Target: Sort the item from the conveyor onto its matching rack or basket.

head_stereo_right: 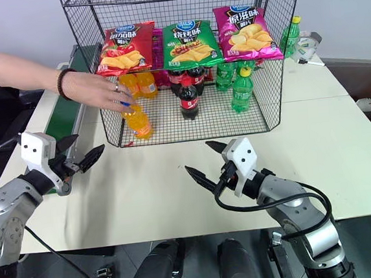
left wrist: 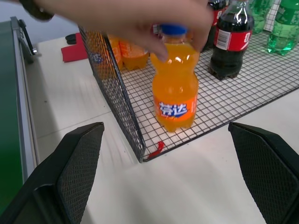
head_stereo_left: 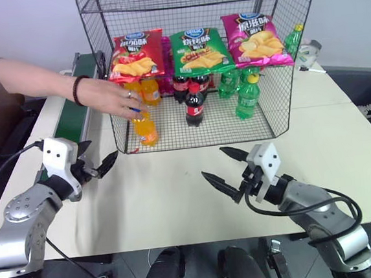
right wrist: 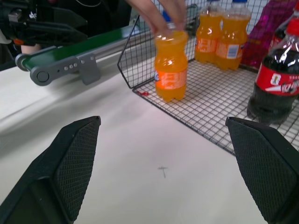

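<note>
Left eye view: the orange soda bottle (head_stereo_left: 145, 128) stands upright on the bottom shelf of the wire rack (head_stereo_left: 274, 115), at its front left corner, with a person's hand (head_stereo_left: 111, 96) on its blue cap.
Conveyor: the conveyor (head_stereo_left: 73, 116) runs along the table's (head_stereo_left: 178, 198) left edge, and the stretch of belt in view carries nothing.
Matching group: more orange bottles (head_stereo_left: 149, 90) stand further back on the same shelf, near the cola bottles (head_stereo_left: 194, 104) and green bottles (head_stereo_left: 247, 96).
Left gripper: the left gripper (head_stereo_left: 96, 167) hangs over the table's left side, fingers spread wide, holding nothing.
Right gripper: the right gripper (head_stereo_left: 226, 169) hangs over the table's front middle, fingers wide apart, empty.
Progress: judged from this, the bottle is in the person's grip, so the sorting can't be called finished.
Left to do: not clear while the hand holds the bottle.
</note>
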You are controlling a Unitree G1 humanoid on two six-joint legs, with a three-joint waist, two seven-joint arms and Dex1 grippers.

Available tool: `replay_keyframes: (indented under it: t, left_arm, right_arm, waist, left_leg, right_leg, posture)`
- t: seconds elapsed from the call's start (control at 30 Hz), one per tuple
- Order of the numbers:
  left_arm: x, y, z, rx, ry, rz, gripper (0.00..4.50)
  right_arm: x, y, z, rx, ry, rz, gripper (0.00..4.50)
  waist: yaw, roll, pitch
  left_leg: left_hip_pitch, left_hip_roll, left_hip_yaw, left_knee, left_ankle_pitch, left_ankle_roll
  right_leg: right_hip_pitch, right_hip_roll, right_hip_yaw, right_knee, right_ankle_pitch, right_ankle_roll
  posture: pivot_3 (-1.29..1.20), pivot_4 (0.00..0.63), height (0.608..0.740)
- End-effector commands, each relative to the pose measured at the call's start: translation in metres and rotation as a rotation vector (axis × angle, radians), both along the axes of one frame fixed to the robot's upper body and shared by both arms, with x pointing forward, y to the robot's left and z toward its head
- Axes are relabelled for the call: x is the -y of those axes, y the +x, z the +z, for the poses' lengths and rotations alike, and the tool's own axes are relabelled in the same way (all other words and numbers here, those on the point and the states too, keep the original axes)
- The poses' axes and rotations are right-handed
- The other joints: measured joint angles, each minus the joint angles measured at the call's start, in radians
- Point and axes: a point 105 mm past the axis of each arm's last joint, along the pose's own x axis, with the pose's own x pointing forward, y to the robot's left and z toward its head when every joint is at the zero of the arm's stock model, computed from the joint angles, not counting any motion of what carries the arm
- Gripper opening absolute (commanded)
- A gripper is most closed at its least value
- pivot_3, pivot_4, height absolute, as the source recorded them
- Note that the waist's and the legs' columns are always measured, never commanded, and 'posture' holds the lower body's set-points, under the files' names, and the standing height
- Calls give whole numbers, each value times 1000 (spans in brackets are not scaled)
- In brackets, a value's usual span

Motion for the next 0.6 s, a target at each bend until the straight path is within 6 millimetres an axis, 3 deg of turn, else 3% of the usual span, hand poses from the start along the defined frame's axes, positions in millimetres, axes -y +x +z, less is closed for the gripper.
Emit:
replay_keyframes:
  t: [0.03, 0.3, 0.6]
  left_arm:
    - [0, -3, 13, 54, 15, 9, 4469]
    - [-17, -8, 9, 35, 2, 101, 4469]
    - [-38, -9, 18, 77, -10, 220, 4469]
  right_arm:
    - [-5, -2, 15, 57, 28, 20, 4500]
    - [-8, 0, 16, 46, 43, 37, 4500]
    - [-13, 0, 19, 41, 51, 57, 4500]
  waist:
    - [0, 0, 0]
    - [-2, 0, 0]
    - [0, 0, 0]
  left_leg:
    - [0, 0, 0, 0, 0, 0]
    - [0, 0, 0, 0, 0, 0]
    - [0, 0, 0, -1, 0, 0]
  right_leg:
    - [0, 0, 0, 0, 0, 0]
    - [0, 0, 0, 0, 0, 0]
    - [-1, 0, 0, 0, 0, 0]
  posture:
    - [0, 150, 740]
    - [0, 150, 740]
    - [0, 150, 740]
